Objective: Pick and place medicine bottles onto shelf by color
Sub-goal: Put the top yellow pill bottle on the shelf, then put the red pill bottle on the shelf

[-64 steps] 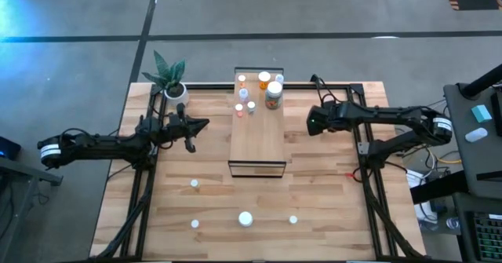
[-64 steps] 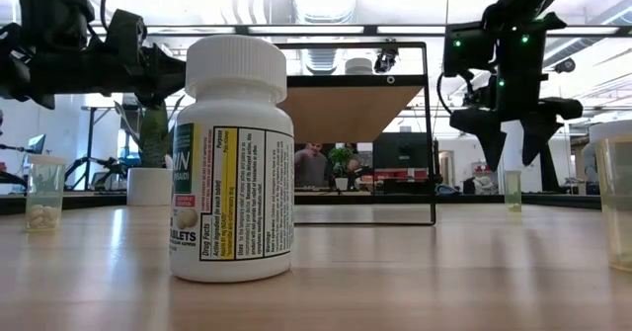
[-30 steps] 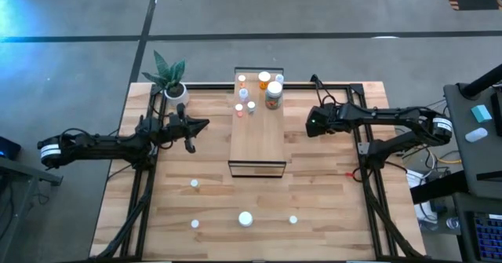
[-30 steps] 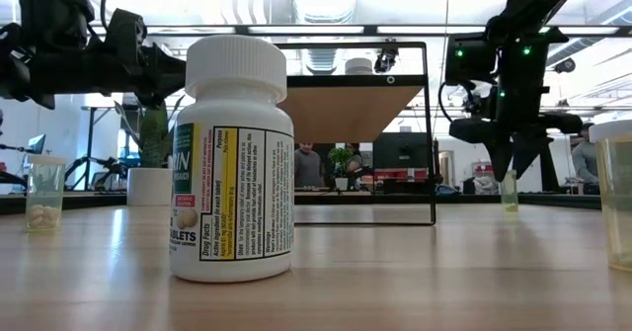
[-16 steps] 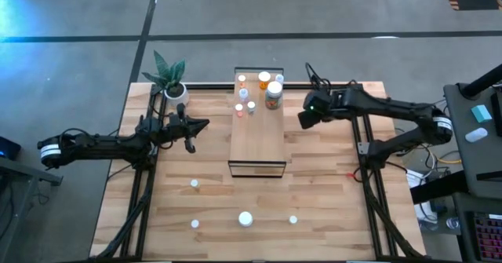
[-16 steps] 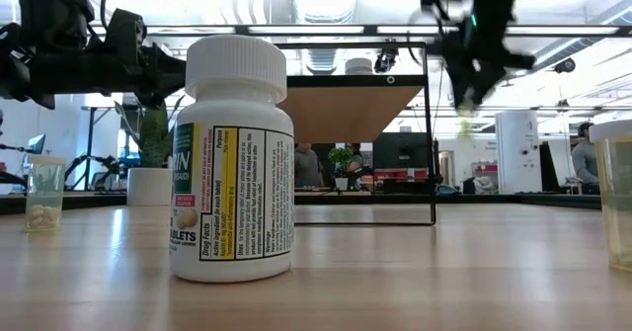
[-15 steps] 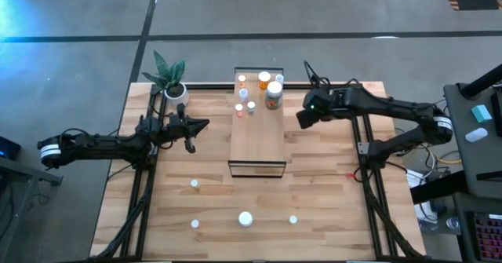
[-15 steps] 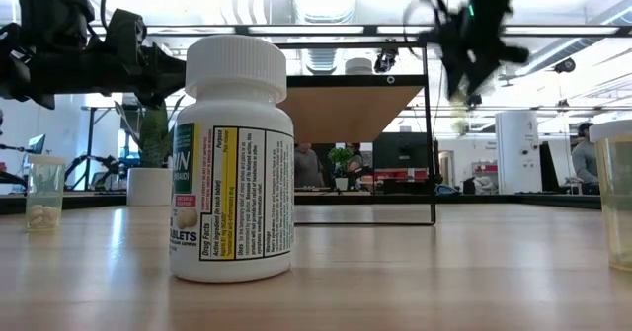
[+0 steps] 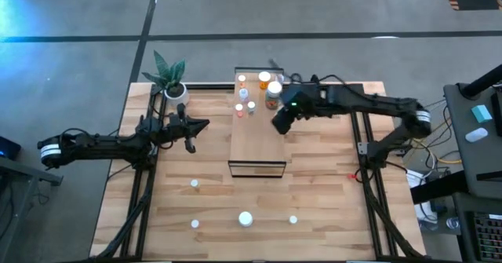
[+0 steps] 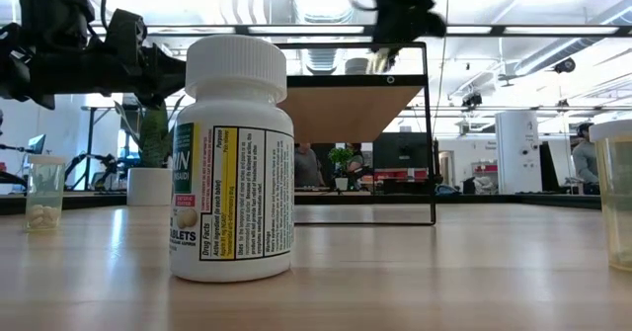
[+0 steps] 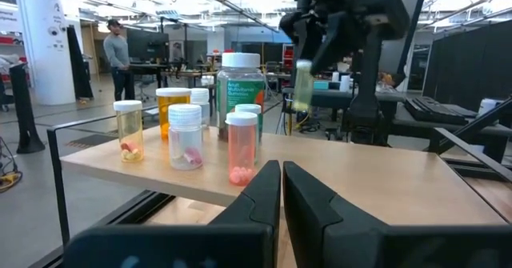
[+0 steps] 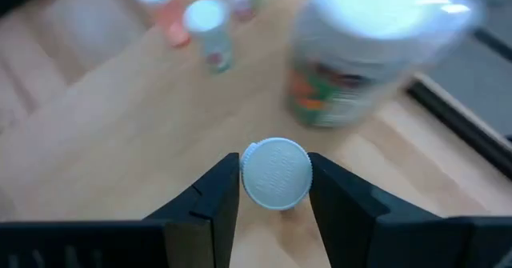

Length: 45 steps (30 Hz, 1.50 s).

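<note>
**Small bottle held over the shelf**

My right gripper (image 12: 275, 190) is clamped on a small bottle (image 12: 276, 173): round ribbed white cap, and from the left wrist view a pale, yellowish see-through body (image 11: 302, 85). I've got it above the shelf (image 9: 257, 141), near its right edge, beside the wide green-labelled jar (image 9: 273, 95). Several capped bottles stand at the shelf's far end. My left gripper (image 9: 201, 125) waits left of the shelf, fingers pressed together, empty.
</note>
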Each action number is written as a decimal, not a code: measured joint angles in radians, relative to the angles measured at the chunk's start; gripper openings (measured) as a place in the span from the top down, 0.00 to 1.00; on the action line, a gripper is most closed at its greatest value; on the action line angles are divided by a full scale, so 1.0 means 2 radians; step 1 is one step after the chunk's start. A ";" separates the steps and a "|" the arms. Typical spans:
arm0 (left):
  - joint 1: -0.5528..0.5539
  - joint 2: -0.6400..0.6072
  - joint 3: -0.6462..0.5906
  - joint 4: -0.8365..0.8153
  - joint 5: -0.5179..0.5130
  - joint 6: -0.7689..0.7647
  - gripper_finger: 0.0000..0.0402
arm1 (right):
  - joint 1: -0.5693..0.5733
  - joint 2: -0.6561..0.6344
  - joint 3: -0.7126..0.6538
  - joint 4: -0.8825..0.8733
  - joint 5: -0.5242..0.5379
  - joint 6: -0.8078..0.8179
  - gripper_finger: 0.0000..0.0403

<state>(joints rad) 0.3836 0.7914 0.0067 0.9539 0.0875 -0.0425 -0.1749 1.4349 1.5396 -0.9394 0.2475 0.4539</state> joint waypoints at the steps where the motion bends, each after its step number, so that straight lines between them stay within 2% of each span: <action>1: 0.000 0.000 0.000 0.000 0.000 0.000 1.00 | 0.000 0.015 0.012 -0.001 -0.014 -0.010 0.67; 4: 0.000 0.000 0.000 0.000 0.000 0.000 1.00 | 0.000 0.057 0.052 -0.009 -0.038 -0.037 0.67; 9: 0.000 0.000 0.000 -0.001 0.000 -0.001 1.00 | -0.004 0.120 0.129 -0.090 -0.023 -0.060 0.67; 15: 0.000 0.000 0.000 -0.002 0.000 -0.001 1.00 | -0.010 0.163 0.180 -0.118 -0.019 -0.070 0.67; 33: 0.000 0.000 0.000 -0.003 0.002 0.000 1.00 | -0.034 0.175 0.184 -0.131 -0.023 -0.092 0.66; 37: 0.000 0.000 0.000 -0.003 0.003 -0.001 1.00 | -0.034 0.175 0.184 -0.131 -0.023 -0.100 0.61; 45: 0.000 0.000 0.000 -0.003 0.003 -0.001 1.00 | -0.034 0.171 0.184 -0.131 -0.019 -0.117 0.41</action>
<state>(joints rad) 0.3836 0.7914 0.0063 0.9470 0.0940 -0.0448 -0.2427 1.7770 1.9072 -1.2007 0.2095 0.2207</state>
